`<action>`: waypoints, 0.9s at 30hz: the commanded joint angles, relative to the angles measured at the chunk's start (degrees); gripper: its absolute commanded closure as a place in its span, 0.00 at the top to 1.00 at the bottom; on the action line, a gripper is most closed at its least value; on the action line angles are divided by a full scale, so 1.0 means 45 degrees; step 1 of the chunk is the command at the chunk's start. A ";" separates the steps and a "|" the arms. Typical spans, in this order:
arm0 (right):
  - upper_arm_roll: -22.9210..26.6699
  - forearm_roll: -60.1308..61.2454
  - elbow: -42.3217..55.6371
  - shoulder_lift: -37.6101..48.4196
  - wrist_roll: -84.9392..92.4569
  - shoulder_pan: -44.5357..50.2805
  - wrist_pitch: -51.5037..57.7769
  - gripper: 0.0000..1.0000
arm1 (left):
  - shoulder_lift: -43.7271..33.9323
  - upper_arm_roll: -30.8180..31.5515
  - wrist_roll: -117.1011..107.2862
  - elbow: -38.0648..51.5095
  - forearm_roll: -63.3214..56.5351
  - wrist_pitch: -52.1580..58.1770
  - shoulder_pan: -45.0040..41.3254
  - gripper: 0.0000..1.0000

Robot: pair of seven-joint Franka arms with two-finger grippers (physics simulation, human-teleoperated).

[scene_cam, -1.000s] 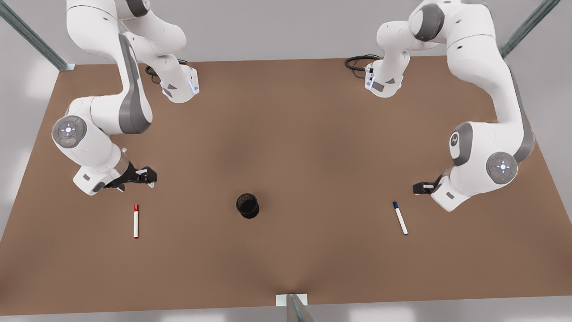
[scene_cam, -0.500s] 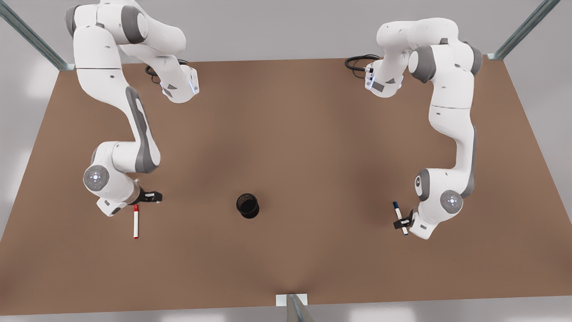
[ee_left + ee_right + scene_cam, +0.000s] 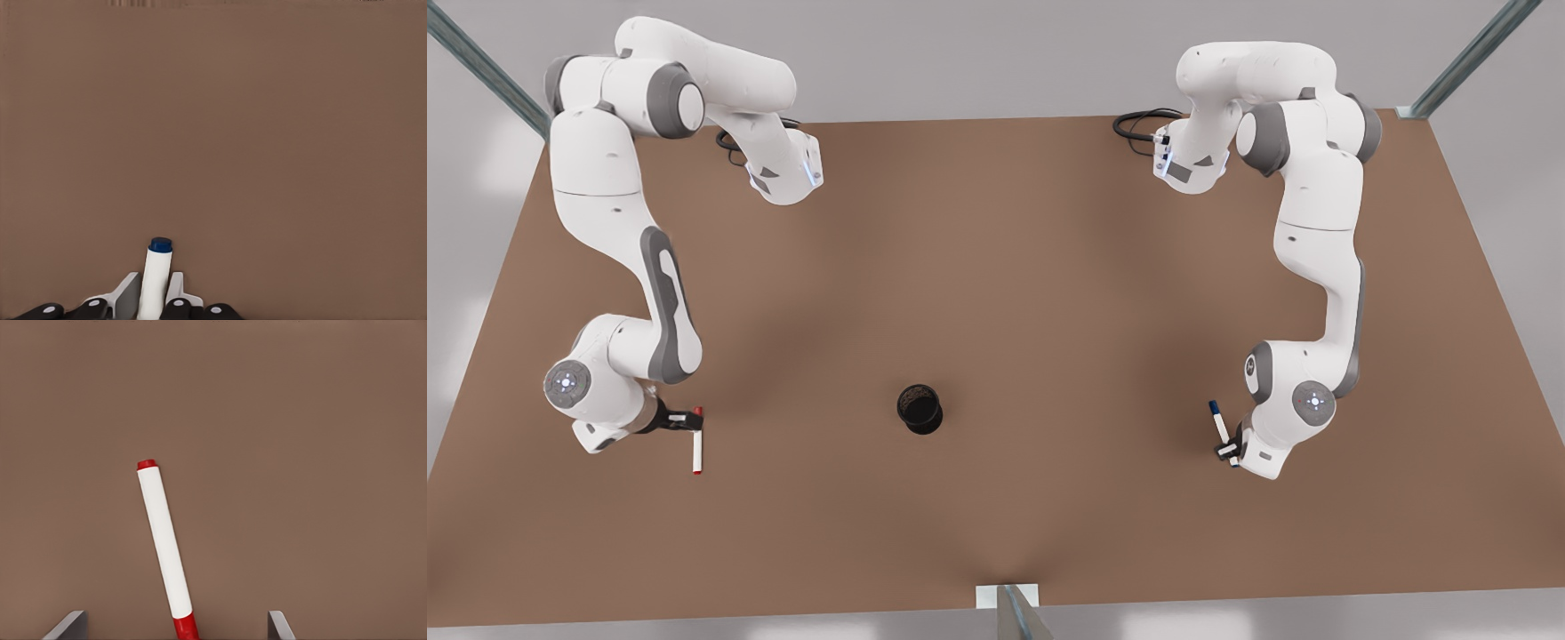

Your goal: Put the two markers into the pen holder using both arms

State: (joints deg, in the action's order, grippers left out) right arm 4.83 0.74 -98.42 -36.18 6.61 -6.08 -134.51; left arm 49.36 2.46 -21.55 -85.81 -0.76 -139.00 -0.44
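The red-capped marker [image 3: 696, 449] lies flat on the brown table [image 3: 996, 267] at the front view's left. My right gripper [image 3: 695, 416] is low over its cap end. It is open, with its fingers wide on either side of the red marker [image 3: 163, 547] and not touching it. At the front view's right lies the blue-capped marker [image 3: 1216, 420]. My left gripper [image 3: 1228, 450] is shut on the white barrel of this blue marker [image 3: 155, 277], both fingers pressed against it. The black pen holder [image 3: 919, 408] stands upright midway between them, apart from both grippers.
Both arm bases [image 3: 783, 173] [image 3: 1192, 164] stand at the table's far edge, with black cables [image 3: 1138, 124] beside them. A metal post [image 3: 1009, 609] rises at the near edge's middle. Bare table lies between each marker and the holder.
Both arms have come down towards the near edge. My right gripper has dropped over the red marker's cap end. My left gripper has reached the blue marker and shut on its barrel.
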 commanded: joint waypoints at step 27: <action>-0.0156 0.1261 0.1343 -0.1980 0.2613 0.0277 -0.1086 0.61 | -0.0384 0.1116 0.6276 0.5102 0.1829 -0.6650 -0.7517 0.21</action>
State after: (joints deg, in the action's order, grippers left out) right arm 4.13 6.42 -92.42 -45.15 14.93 -4.85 -139.01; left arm 46.87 11.80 -13.48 -63.85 7.68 -146.67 -30.37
